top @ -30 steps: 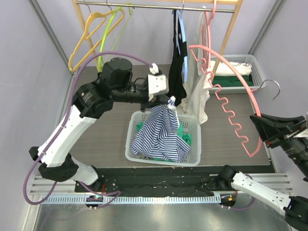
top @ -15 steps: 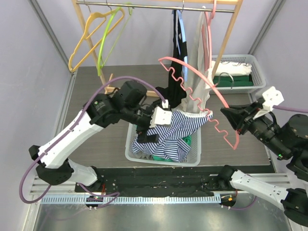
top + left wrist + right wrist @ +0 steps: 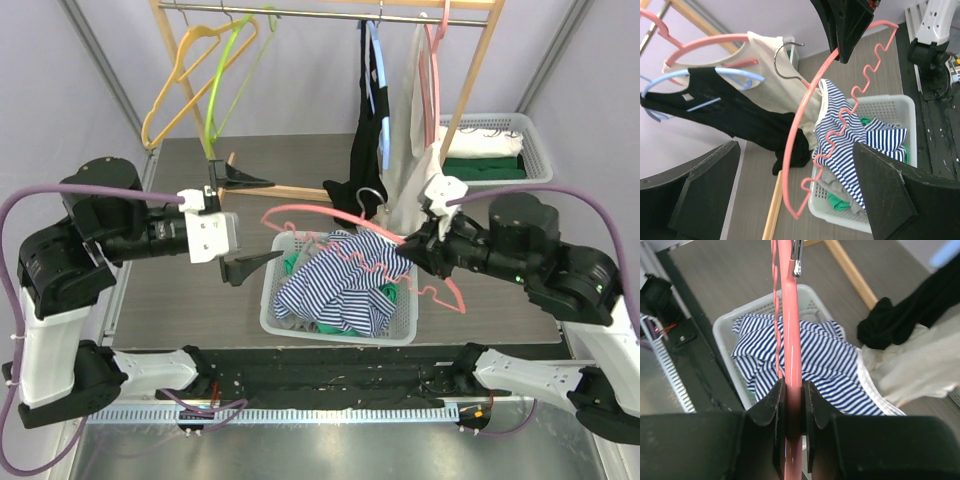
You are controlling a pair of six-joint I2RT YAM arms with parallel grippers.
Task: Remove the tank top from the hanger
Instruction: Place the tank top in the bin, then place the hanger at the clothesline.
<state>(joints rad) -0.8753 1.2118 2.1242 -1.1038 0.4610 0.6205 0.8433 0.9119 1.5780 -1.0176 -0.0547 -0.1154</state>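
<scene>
Over the white basket [image 3: 300, 328], my right gripper [image 3: 791, 390] is shut tight on the pink hanger [image 3: 790, 315]. My two black fingers pinch its thin bar from both sides. The hanger lies almost flat above the basket, and its metal hook [image 3: 775, 60] points to the back.

The striped tank top [image 3: 330, 285] is down in the basket in a heap. One part of it lies over the far rim. It sits right under the hanger. I cannot tell for sure if a strap is caught on the hanger's wavy arm or if the top is free of it. A bit of green cloth [image 3: 388, 292] peeks out beside the stripes.

My left gripper [image 3: 272, 220] is wide open and holds nothing. It is off to the left of the basket, apart from the hanger, and its fingers point toward the basket.

Behind the basket stands the wooden rack [image 3: 172, 50]. A black top [image 3: 368, 150] and a cream top [image 3: 408, 180] hang on it side by side. A yellow hanger [image 3: 163, 95] and a green hanger [image 3: 215, 85] hang at its left end. A second basket [image 3: 535, 150] sits at the back right.
</scene>
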